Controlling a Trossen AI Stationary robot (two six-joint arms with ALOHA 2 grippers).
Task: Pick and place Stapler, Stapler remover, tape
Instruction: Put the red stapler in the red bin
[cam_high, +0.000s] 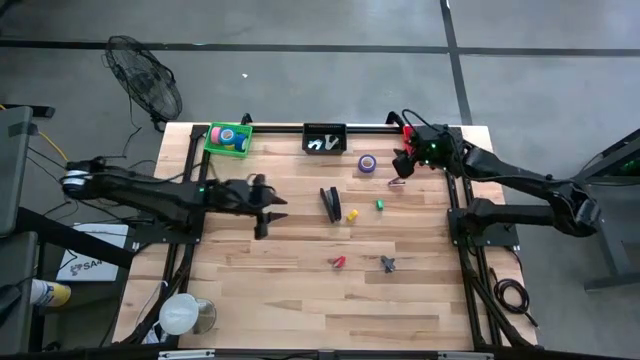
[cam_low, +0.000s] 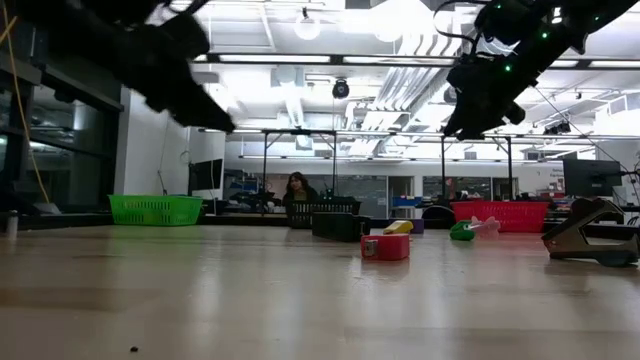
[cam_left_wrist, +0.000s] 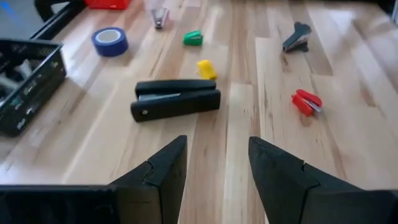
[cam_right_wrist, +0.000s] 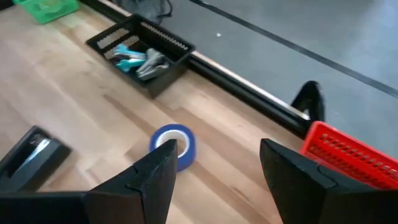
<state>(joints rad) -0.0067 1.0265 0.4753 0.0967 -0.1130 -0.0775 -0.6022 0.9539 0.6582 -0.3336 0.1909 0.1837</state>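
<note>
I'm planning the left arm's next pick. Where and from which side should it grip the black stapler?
Grip the black stapler across the middle of its long, narrow body, coming straight down from above. It lies flat on the table with bare wood along both long sides, so the fingers should fit. The open left gripper hovers just short of it; the yellow piece sits close beyond.

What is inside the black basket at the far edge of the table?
The black basket holds several small staple removers, silver and teal, lying in a loose pile. How many there are, and whether anything lies beneath them, cannot be seen, because they overlap and the near wall hides the bottom.
</note>
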